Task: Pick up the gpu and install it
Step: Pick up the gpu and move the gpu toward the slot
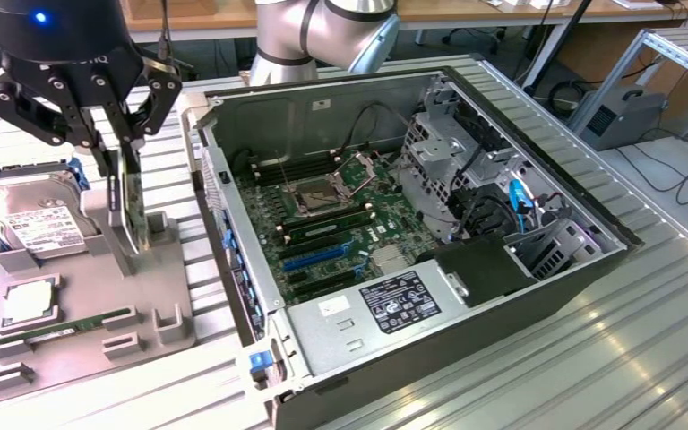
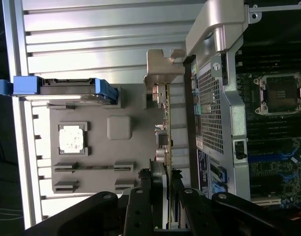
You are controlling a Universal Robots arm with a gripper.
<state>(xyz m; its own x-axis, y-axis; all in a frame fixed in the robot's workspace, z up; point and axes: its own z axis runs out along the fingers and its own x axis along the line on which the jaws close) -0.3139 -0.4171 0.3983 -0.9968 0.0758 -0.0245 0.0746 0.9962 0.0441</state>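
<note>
Midway: gripper clenched on the upright gpu at the frame's left, above the grey tray. Seating it in the open computer case is not yet done.

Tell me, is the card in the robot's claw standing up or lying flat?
Standing up. The gpu stands on edge, pinched in the gripper, over the grey tray.

Case wall between gpu and motherboard, open room above board, drive cage alongside
</note>
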